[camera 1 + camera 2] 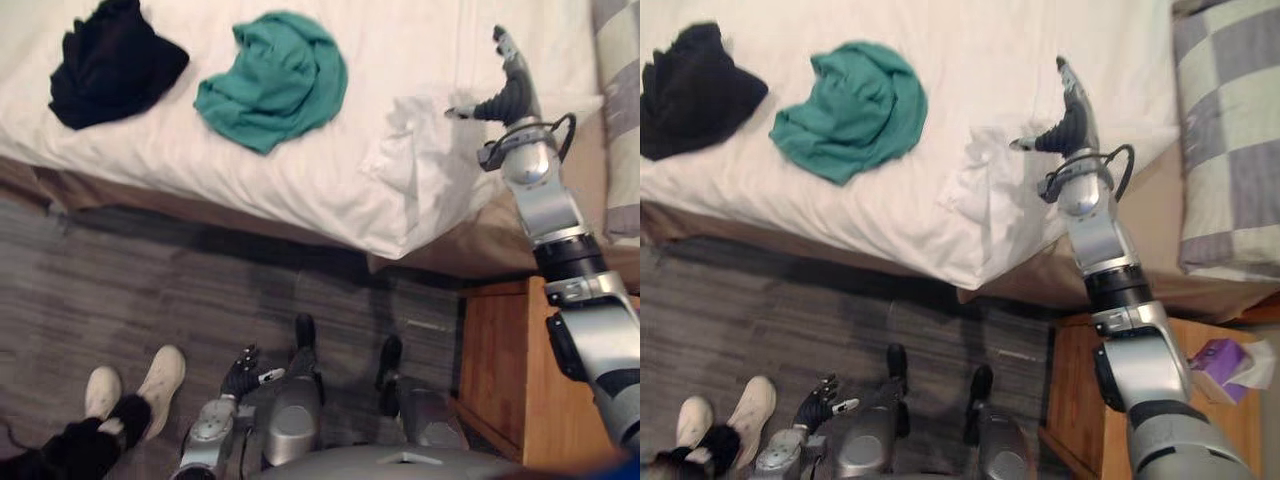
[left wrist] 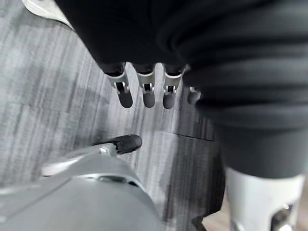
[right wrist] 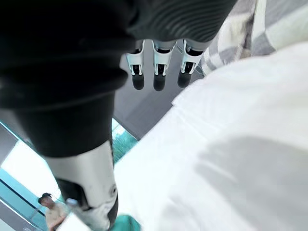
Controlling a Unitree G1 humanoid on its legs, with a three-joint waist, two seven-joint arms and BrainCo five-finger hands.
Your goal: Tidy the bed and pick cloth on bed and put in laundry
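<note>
From the head, crumpled teal cloth (image 1: 272, 82) and bunched black cloth (image 1: 112, 62) lying apart on the white-sheeted bed (image 1: 420, 40), right hand (image 1: 511, 88) raised above its corner, left hand (image 1: 240, 378) low over the grey plank floor (image 1: 120, 290); at the left wrist, fingers (image 2: 146, 92) straight and empty; at the right wrist, likewise straight, holding nothing, over the bed.

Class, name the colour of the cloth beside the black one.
The cloth is teal green, clearest in the left eye view.

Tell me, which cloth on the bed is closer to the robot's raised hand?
The white cloth, crumpled near the bed's corner. The black cloth lies farther off, beyond it from the right hand.
</note>
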